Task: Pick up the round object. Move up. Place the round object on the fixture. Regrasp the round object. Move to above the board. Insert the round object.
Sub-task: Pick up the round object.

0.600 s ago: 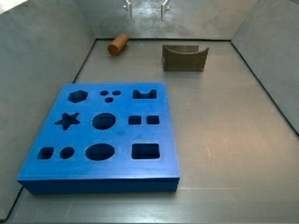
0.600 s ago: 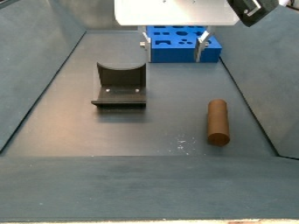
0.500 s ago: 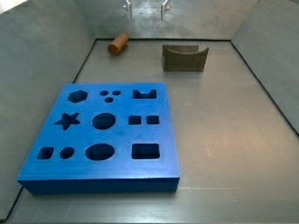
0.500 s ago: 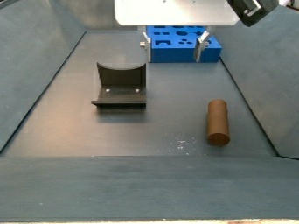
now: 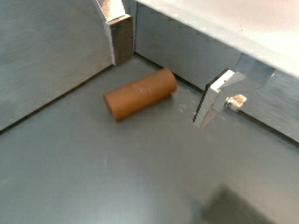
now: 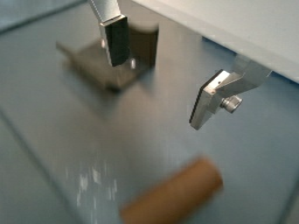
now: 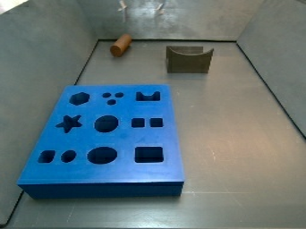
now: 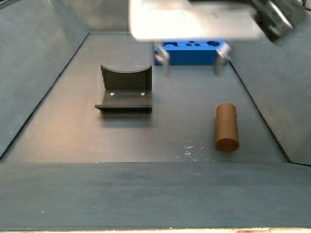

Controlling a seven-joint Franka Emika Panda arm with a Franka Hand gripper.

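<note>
Gripper point(image 5: 170, 74) with jaws spread wide and empty, hovering above the round object point(image 5: 140, 94) — a stance suited to straddling the peg, which lies on its side on the floor by the wall. The fixture point(image 8: 124, 89) stands apart; the board point(image 7: 106, 139) lies well away — no legible writing or labels anywhere

The round object point(image 5: 140, 94) lies on its side below the gripper's point(image 5: 170, 74) spread fingers point(image 5: 121, 39), untouched.

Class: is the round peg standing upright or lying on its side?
Lying on its side: the round peg rests lengthwise on the floor, below the open, empty gripper.
</note>
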